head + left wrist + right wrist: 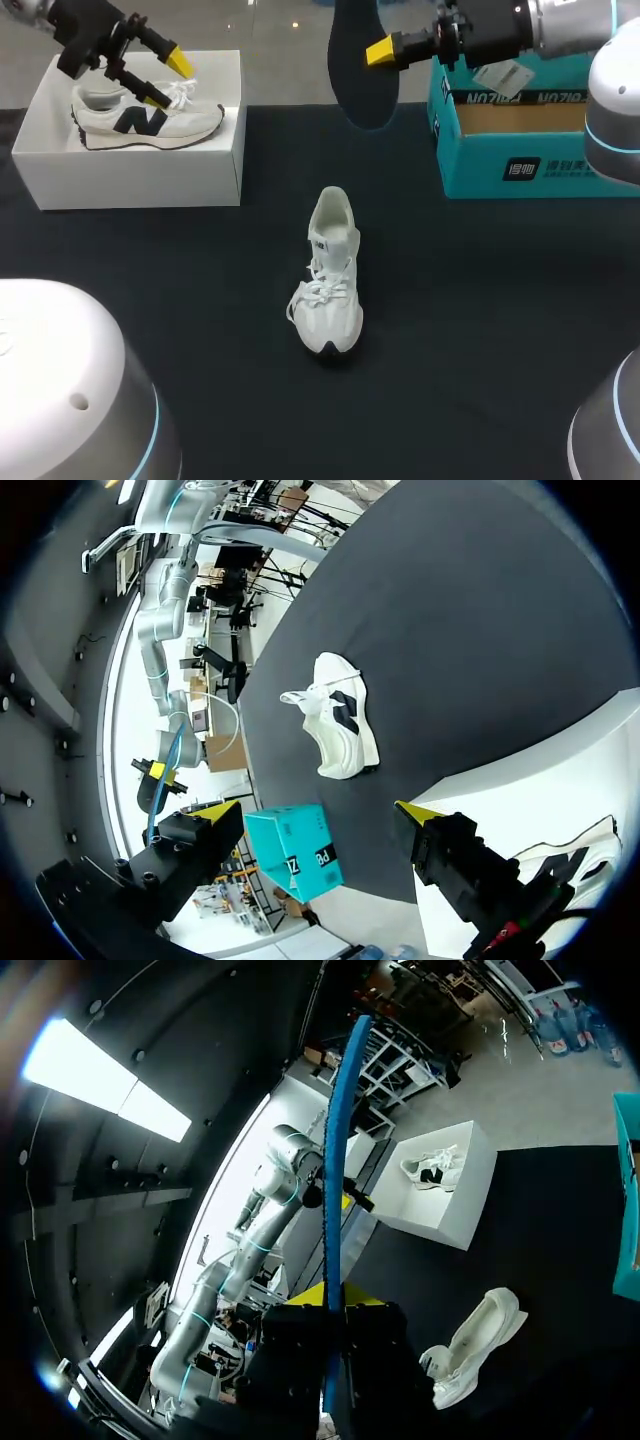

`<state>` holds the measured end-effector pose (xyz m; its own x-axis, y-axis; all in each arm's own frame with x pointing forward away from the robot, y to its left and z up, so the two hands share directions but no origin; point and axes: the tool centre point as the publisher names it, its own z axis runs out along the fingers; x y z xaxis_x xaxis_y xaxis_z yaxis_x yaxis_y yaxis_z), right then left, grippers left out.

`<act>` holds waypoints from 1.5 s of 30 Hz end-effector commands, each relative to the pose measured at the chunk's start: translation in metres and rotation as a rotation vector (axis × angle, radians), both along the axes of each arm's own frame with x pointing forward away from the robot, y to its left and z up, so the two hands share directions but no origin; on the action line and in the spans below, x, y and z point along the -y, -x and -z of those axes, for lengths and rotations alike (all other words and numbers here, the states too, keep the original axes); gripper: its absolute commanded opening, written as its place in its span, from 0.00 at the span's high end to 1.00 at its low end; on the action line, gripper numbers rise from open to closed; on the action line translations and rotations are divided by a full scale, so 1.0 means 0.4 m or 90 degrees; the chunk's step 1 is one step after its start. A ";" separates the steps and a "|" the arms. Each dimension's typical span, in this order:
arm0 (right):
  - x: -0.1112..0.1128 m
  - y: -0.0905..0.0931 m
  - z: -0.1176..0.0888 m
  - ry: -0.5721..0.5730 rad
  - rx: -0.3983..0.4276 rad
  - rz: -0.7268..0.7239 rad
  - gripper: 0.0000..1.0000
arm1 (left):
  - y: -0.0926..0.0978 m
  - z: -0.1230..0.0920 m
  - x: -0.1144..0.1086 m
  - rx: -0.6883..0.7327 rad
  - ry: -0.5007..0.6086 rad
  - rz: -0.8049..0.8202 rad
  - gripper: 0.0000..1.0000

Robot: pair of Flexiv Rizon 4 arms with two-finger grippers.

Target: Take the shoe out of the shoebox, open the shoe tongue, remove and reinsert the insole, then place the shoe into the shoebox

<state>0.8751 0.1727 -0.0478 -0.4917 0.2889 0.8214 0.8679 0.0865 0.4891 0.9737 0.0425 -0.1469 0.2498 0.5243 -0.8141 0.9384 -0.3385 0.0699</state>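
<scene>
Black cloth covers the table (480,330) from edge to edge, matte and uncluttered across its middle. At the far left stands a white box (200,170) with a white shoe with a dark side logo (145,118) lying in it. At the far right stands the teal shoebox (500,170), well apart from the white box.

The shoe (330,280) stands upright on its sole near the centre of the cloth, outside both boxes, with its toe toward the near edge and its heel toward the far one. It is a white low trainer with white laces loosely tied; its collar gapes wide, and the left wrist view shows a dark mark on its side (343,715).

The robot's right gripper (385,50) hangs high over the far middle of the table, clamped on the dark insole (360,70), which hangs down from it; the right wrist view shows the insole edge-on (335,1160) between the fingers. The left gripper (168,80) hovers over the white box with its jaws spread and nothing between them.
</scene>
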 end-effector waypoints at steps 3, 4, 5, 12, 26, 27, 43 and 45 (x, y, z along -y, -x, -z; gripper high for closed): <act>-0.003 -0.001 0.001 0.001 0.000 0.000 1.00 | -0.001 -0.001 -0.001 0.000 -0.001 0.001 0.00; -0.003 -0.001 0.001 0.001 0.000 0.000 1.00 | -0.001 -0.001 -0.001 0.000 -0.001 0.001 0.00; 0.001 -0.008 0.009 0.016 0.003 0.008 1.00 | -0.001 -0.001 -0.001 0.000 -0.001 0.001 0.00; 0.020 -0.033 0.051 0.037 0.062 0.042 1.00 | -0.001 -0.001 -0.001 0.000 -0.001 0.001 0.00; -0.062 -0.082 0.170 0.034 0.097 0.034 1.00 | -0.001 -0.001 -0.001 0.000 -0.001 0.001 0.00; -0.062 -0.082 0.170 0.034 0.097 0.034 1.00 | -0.001 -0.001 -0.001 0.000 -0.001 0.001 0.00; -0.068 -0.096 0.188 0.055 0.137 0.072 1.00 | -0.001 -0.001 -0.001 0.000 -0.001 0.001 0.00; -0.074 -0.109 0.198 0.068 0.167 0.099 1.00 | -0.001 -0.001 -0.001 0.000 -0.001 0.001 0.00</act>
